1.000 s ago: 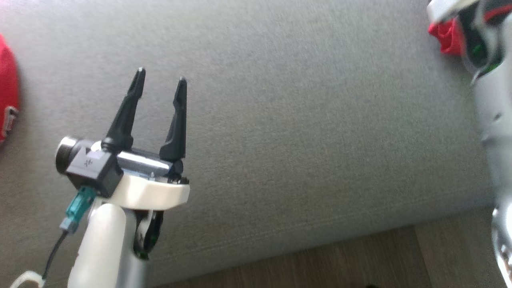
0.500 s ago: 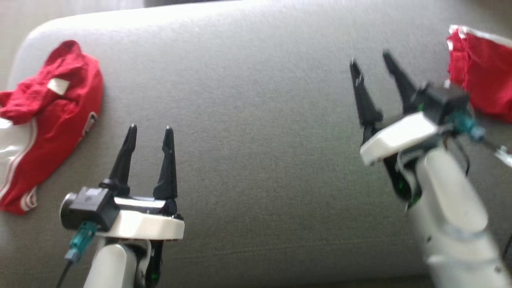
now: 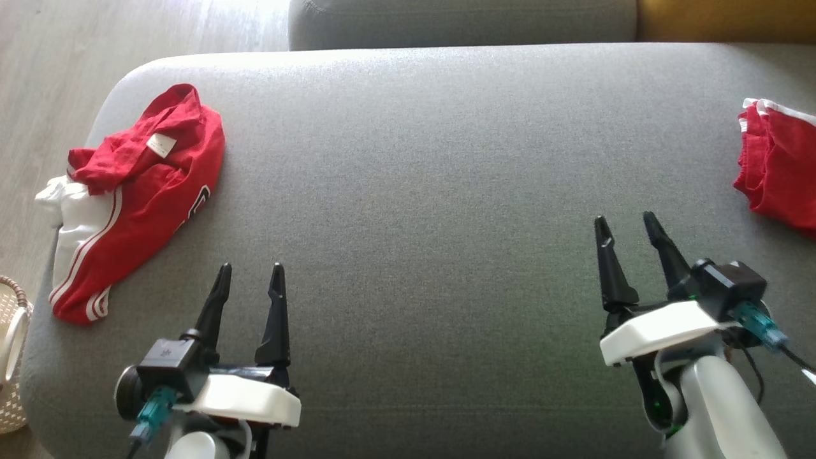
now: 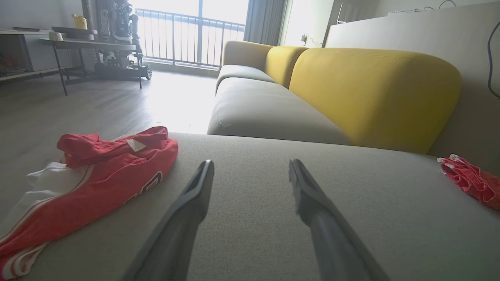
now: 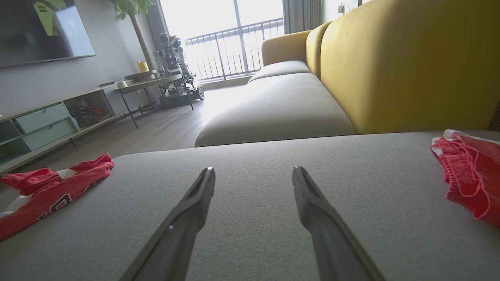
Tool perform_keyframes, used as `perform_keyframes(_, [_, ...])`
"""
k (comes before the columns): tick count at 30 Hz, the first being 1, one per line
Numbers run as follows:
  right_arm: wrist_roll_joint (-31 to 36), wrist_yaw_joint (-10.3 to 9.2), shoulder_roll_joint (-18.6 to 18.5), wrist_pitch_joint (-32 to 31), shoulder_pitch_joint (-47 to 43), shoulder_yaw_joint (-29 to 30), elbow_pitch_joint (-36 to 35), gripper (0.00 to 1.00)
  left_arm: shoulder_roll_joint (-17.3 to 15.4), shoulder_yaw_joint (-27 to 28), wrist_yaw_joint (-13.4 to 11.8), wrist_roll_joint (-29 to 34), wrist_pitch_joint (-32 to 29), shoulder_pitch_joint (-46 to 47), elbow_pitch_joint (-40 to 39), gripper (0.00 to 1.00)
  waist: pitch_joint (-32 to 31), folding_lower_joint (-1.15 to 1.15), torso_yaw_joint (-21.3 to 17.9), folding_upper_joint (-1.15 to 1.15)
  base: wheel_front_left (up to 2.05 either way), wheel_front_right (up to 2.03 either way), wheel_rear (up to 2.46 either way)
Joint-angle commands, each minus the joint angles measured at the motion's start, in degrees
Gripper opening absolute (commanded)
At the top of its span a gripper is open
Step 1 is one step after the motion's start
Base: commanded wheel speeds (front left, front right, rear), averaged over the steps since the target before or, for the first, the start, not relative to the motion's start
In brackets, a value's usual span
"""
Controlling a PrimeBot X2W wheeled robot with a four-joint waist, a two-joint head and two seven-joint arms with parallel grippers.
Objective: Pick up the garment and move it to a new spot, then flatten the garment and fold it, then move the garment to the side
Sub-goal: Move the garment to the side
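Garment [image 3: 137, 197]: red jersey with white trim, crumpled, not flattened. It lies at the left end of the grey seat [image 3: 414, 159], and its white part reaches the seat's left edge. A pale label shows on the top fold.

Left claw [image 3: 250, 271]: released, fingers spread, nothing between them. It is low over the near left of the seat, pointing far, just right of the garment and apart from it. The tips are clear of the fabric.

Right claw [image 3: 624, 220]: also released and empty, over the near right of the seat, well apart from the left claw. Bare seat lies between the two.

Second red piece [image 3: 774, 166]: bunched at the seat's right edge, beyond the right claw and not touching it.

Basket [image 3: 13, 357]: on the floor [image 3: 51, 76] at the near left corner of the seat.
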State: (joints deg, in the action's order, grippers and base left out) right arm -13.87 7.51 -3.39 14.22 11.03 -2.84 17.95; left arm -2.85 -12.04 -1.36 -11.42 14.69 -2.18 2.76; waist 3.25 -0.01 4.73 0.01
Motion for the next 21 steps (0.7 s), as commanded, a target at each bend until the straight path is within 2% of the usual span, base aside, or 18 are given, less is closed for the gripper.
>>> perform_keyframes(1, [0.3, -0.02, 0.5, 0.7, 0.6, -0.6, -3.3, 1.00, 0.0, 1.8, -0.2, -0.1, 0.3, 1.1, -1.5, 1.00, -0.2, 0.01, 0.2, -0.01, 0.00, 0.00, 0.00])
perform_keyframes(8, [1.5, -0.02, 0.5, 0.8, -1.9, -0.7, -6.1, 1.00, 0.0, 1.6, -0.5, -0.3, 0.3, 0.9, -0.9, 1.00, -0.4, 0.01, 0.5, -0.01, 0.00, 0.00, 0.00])
perform_keyframes(21, [0.9, -0.02, 0.5, 0.8, -2.4, -0.9, -6.6, 1.00, 0.0, 1.7, -1.0, -0.7, 0.3, 1.2, -1.0, 1.00, -0.1, 0.01, 0.3, -0.01, 0.00, 0.00, 0.00])
